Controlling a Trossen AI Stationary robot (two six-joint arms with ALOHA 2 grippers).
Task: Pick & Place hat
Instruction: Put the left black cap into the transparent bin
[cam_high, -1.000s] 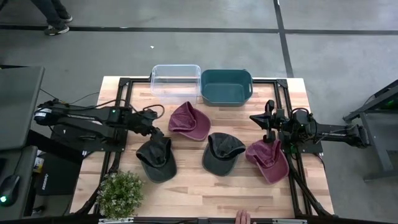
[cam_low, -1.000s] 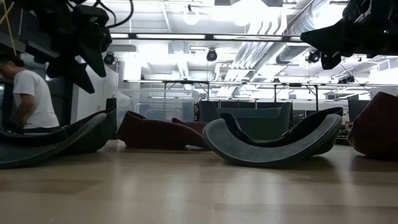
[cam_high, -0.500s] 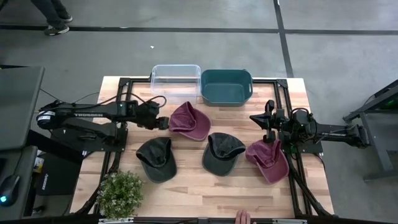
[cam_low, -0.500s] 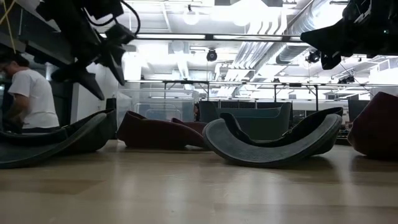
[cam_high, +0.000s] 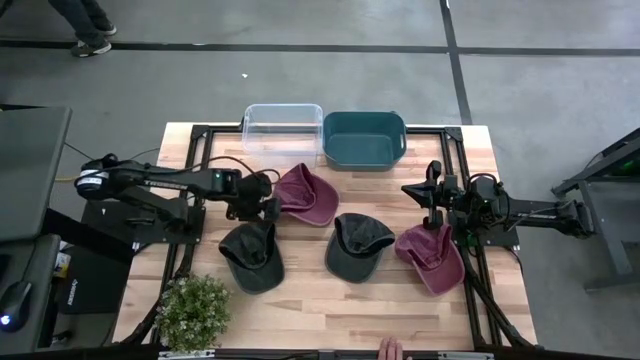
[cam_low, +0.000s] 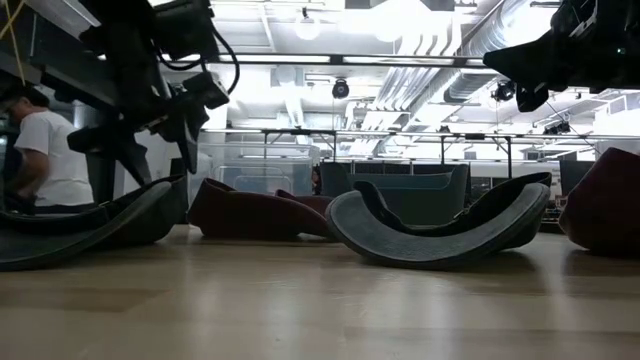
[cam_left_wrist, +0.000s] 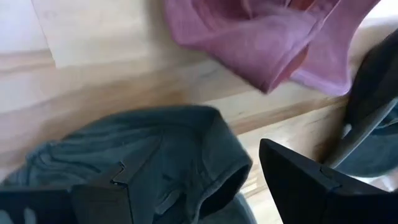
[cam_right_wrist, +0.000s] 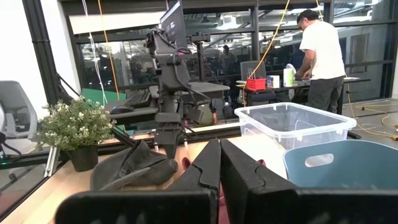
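Note:
Four caps lie upside down on the table: a dark grey cap (cam_high: 252, 257), a maroon cap (cam_high: 305, 193), a second dark grey cap (cam_high: 358, 246) and a second maroon cap (cam_high: 432, 258). My left gripper (cam_high: 264, 207) is open and points down, just above the far edge of the left dark grey cap (cam_left_wrist: 143, 155), with the maroon cap (cam_left_wrist: 267, 37) beyond it. In the low view my left gripper (cam_low: 165, 150) stands above that cap (cam_low: 80, 225). My right gripper (cam_high: 432, 192) is shut and held above the table, past the far side of the right maroon cap.
A clear bin (cam_high: 283, 128) and a teal bin (cam_high: 364, 138) stand side by side at the table's far edge. A potted plant (cam_high: 193, 311) sits at the near left corner. A person (cam_low: 45, 150) stands in the room beyond the table's left side.
My left gripper swung from over the left dark grey cap toward the far edge, up beside the maroon cap, then came back a little toward the near edge and down. The caps lie where they were. My right arm kept still.

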